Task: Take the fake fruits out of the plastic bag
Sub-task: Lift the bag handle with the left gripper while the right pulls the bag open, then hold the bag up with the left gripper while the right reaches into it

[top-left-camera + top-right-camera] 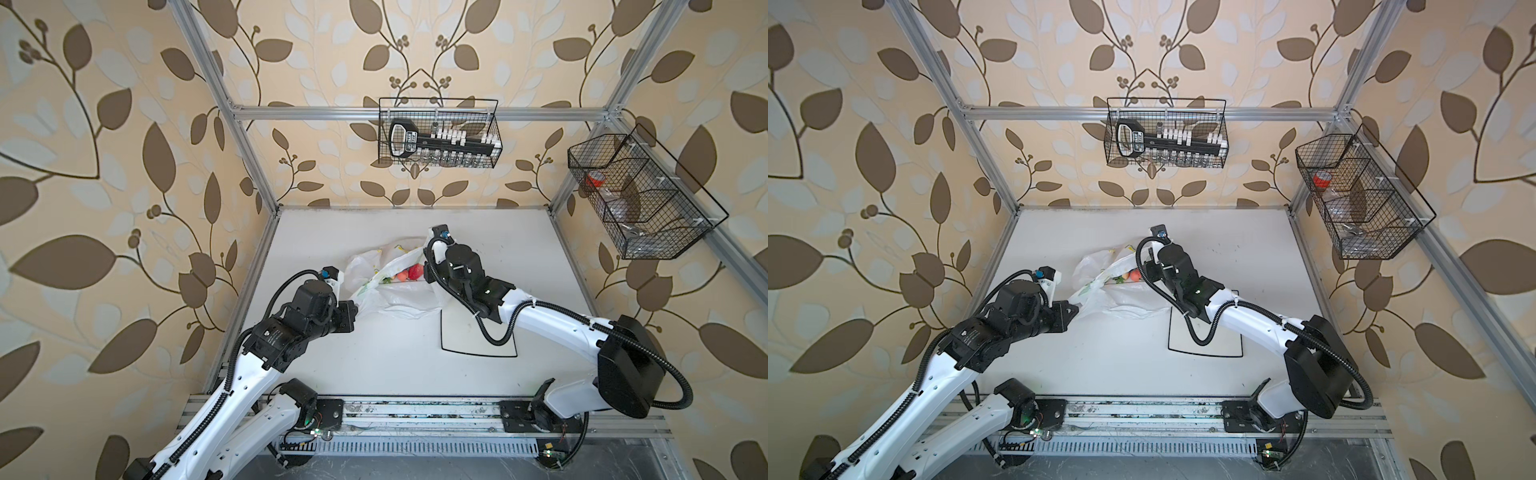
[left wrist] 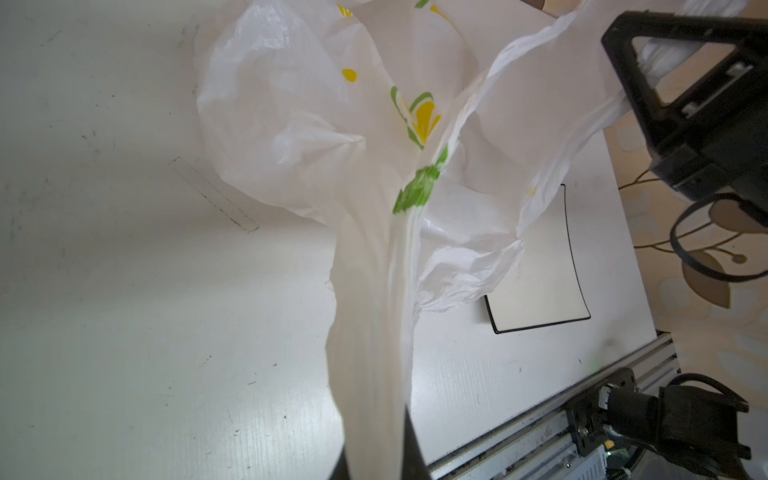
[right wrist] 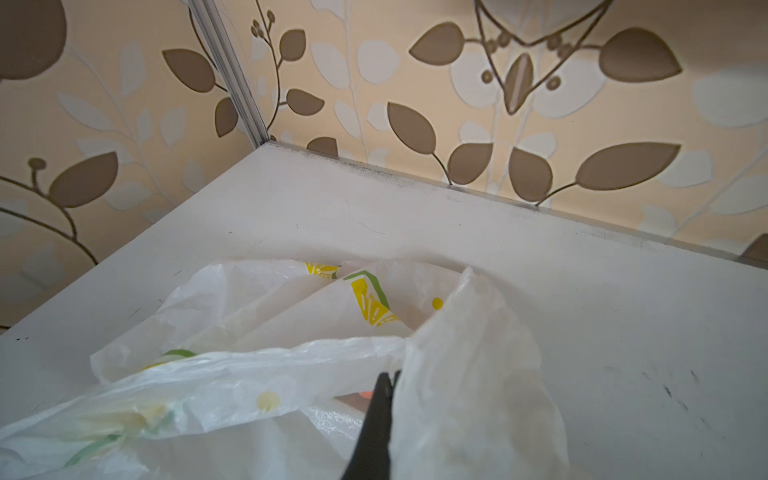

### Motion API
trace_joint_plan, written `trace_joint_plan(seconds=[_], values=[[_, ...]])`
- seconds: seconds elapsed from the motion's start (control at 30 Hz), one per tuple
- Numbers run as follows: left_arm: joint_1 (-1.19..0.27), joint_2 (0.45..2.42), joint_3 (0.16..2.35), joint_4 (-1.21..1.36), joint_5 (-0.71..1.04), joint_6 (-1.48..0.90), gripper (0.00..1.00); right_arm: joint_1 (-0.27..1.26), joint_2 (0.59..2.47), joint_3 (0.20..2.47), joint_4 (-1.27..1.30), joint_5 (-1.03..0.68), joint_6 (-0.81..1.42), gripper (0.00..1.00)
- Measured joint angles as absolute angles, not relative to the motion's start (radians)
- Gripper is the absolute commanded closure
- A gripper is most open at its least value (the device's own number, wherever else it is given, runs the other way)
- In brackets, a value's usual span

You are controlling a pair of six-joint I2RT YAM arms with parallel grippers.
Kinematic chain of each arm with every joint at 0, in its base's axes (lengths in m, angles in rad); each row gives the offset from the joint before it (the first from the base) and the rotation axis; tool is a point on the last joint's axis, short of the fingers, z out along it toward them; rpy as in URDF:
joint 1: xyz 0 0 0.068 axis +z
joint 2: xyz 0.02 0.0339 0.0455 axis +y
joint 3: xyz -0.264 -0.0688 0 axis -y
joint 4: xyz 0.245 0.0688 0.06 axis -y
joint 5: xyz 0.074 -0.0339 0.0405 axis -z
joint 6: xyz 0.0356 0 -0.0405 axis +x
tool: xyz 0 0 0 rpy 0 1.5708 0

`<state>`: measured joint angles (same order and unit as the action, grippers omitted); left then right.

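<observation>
A white table [image 1: 374, 365], scuffed with small dark marks, is being used as the only support. A crumpled plastic bag [image 1: 390, 305] is being carried near its middle. A square white black-rimmed plate [image 1: 459, 338] is being borne just beside it, one far corner being overlapped by the bag's plastic.

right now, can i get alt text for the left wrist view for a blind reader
The left gripper is shut on a gathered strip of the lemon-print plastic bag, stretched over the white table. Beyond lies a square white black-rimmed plate, partly covered by the bag; the right gripper clamps another strand.
</observation>
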<state>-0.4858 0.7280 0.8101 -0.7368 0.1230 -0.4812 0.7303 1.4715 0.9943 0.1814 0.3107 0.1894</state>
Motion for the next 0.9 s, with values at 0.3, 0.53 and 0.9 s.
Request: trace_joint_plan(seconds=[0.3, 0.53, 0.9], values=[[-0.486, 0.894, 0.810, -0.667, 0.217, -0.482, 1.00, 0.728, 1.370, 0.889, 0.116, 0.322, 0.211, 0.54], [-0.486, 0.906, 0.810, -0.604, 0.258, -0.491, 1.00, 0.726, 1.126, 0.749, -0.010, 0.216, 0.231, 0.23], [-0.486, 0.923, 0.810, -0.591, 0.262, -0.504, 1.00, 0.726, 0.761, 0.735, -0.193, 0.169, 0.084, 0.32]])
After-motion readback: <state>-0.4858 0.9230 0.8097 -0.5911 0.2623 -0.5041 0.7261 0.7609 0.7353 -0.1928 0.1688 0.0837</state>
